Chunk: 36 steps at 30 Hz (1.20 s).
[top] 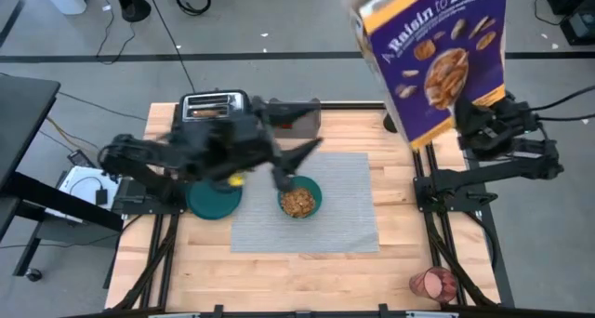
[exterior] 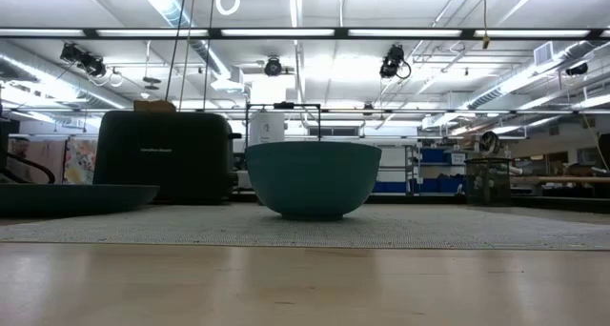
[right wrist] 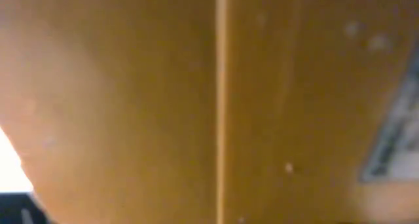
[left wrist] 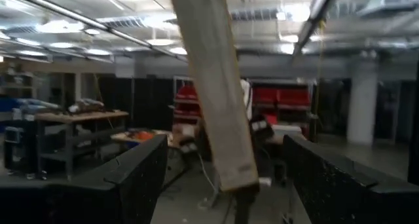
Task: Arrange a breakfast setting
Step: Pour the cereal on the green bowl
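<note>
Bowl sitting on placemat, near centre, already holding cereal; plate lying just left, off the mat's edge. Left gripper hovering just beyond the bowl, fingers spread, empty. Right gripper pinching cereal box, raised at far right. Step in hand, by judgement: cereal served, box being cleared. Next calling for setting the box down upright, clear of the mat.

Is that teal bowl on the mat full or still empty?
Filled, partly at least: from above, the teal bowl on the grey placemat holds brown cereal. How deep it goes cannot be told.
</note>
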{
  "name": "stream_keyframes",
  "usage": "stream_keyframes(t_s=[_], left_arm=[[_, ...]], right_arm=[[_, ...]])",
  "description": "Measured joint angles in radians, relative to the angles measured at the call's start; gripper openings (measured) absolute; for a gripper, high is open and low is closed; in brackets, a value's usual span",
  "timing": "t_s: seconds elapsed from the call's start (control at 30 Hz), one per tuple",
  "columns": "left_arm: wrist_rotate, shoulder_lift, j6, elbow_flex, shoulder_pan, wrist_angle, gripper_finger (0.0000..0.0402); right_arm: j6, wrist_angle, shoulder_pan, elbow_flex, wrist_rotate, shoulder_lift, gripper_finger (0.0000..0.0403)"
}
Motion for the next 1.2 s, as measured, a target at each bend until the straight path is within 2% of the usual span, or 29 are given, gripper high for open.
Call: stream_keyframes(t_s=[0.17, 0.4, 0.63, 1.0, 1.1, 1.2], left_arm=[[0.163, 0.066, -0.094, 0.000, 0.068, 0.001, 0.0309], [0.290, 0.088, -0.206, 0.002, 0.149, 0.004, 0.0314], [0.301, 0.087, -0.225, 0.003, 0.202, 0.007, 0.0314], [0.309, 0.087, -0.186, 0.003, 0.247, 0.043, 0.0310], [0.312, 0.087, -0.146, 0.003, 0.247, 0.072, 0.0284], [0.316, 0.084, -0.137, 0.003, 0.248, 0.074, 0.0240]], right_arm=[[-0.113, 0.118, 0.000, 0.000, -0.027, 0.133, 0.0203], [-0.190, 0.267, 0.001, 0.000, -0.059, 0.257, 0.0203], [-0.220, 0.350, 0.000, 0.000, -0.082, 0.328, 0.0203], [-0.359, 0.350, -0.007, 0.001, -0.086, 0.400, 0.0204], [-0.398, 0.352, -0.006, 0.002, -0.073, 0.411, 0.0211], [-0.398, 0.318, -0.008, 0.001, -0.048, 0.410, 0.0234]])
